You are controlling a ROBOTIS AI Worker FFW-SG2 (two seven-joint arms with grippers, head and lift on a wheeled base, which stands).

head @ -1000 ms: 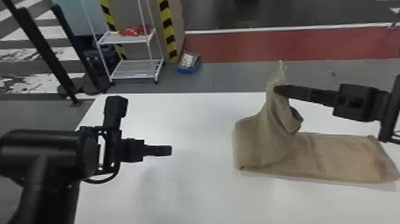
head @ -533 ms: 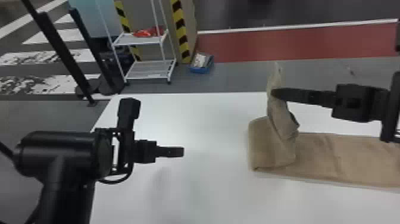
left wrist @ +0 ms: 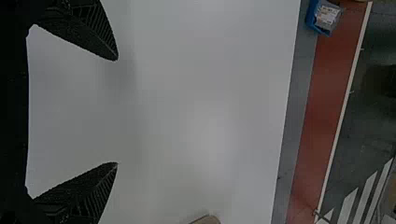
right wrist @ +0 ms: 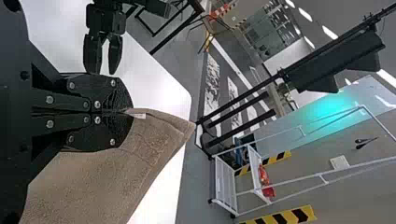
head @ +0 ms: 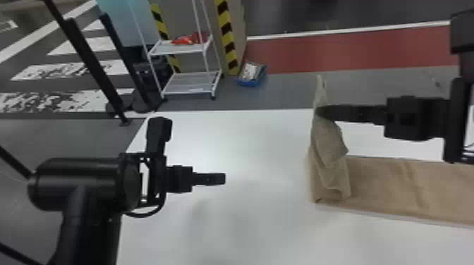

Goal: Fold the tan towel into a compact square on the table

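Observation:
My right gripper holds up the left end of the tan towel, which hangs in a loose fold; the rest lies flat as a long strip toward the table's right. In the right wrist view the right gripper is shut on the towel, close to a small white tag. Over the left part of the table stands my left gripper, well away from the cloth. Its two fingers are spread wide with bare table between them in the left wrist view, the left gripper being open.
The white table extends between the left gripper and the towel. Beyond its far edge are a white wire shelf with a red item and a blue bin on the floor.
The held end of the towel has turned and narrowed, hanging more upright as the right gripper shifted slightly. The whole head view has swung, sliding the scene rightward. The left gripper keeps its pose.

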